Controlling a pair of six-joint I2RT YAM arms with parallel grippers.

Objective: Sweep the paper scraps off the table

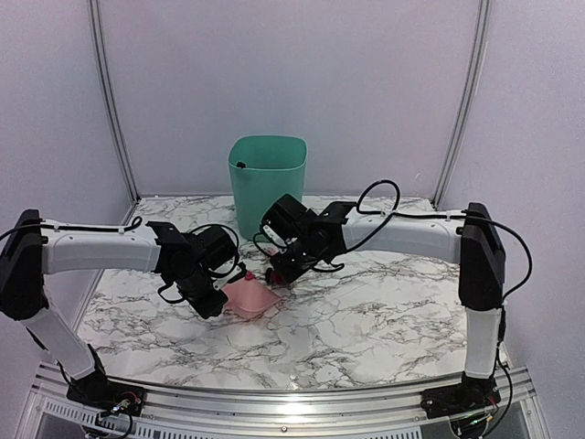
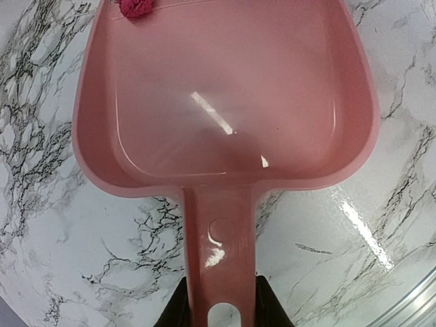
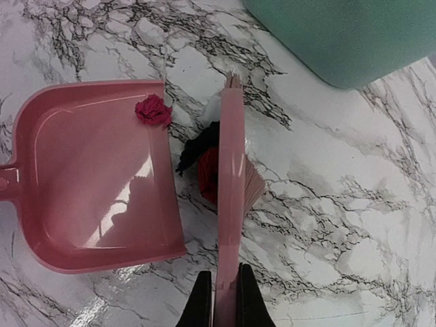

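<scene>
My left gripper clamps the dustpan handle; my right gripper pinches the brush. The paper scraps, light and crumpled, lie on the table between brush and dustpan, one apparently on its lip: best swept, not pinched.

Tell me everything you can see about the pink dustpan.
The pink dustpan is glossy plastic: a shallow pan walled on three sides, with a flat handle holed near its end. The left hand grips that handle. The pan rests on the marble table, open lip toward the brush, one magenta paper scrap at the lip's corner.
</scene>
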